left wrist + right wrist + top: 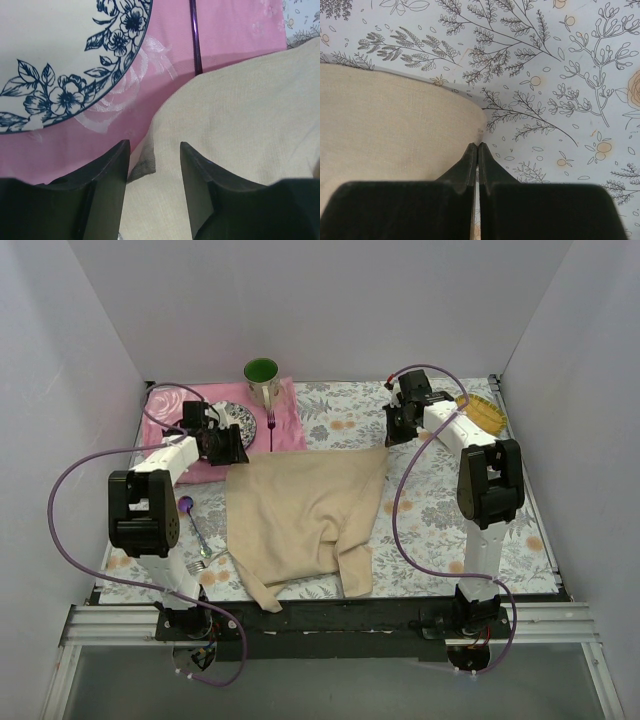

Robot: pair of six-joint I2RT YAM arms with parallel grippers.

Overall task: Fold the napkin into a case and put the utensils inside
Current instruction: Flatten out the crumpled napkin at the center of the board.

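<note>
Top view: the napkin (300, 520) lies rumpled in the middle of the surface (430, 510), so you're at the folding step. The spoon (196, 528) and fork (215, 560) sit near the left edge.

Left wrist: your left gripper (154, 145) is spread over the napkin's far-left corner.

Right wrist: your right gripper (478, 146) is pressed together at the far-right corner. Next, pinch both corners evenly.

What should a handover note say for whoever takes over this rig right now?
Left tool: open, jaws astride the far-left corner of the beige cloth napkin, not gripping.
Right tool: shut at the napkin's far-right corner, apparently pinching it.
Napkin lies spread and rumpled mid-table, no case formed.
Iridescent purple-bowled metal spoon and small pale silver fork lie on the floral tablecloth left of the napkin, untouched.
Done: nothing visibly finished. Left: fold the napkin into a pocket, then slide both utensils in.
</note>
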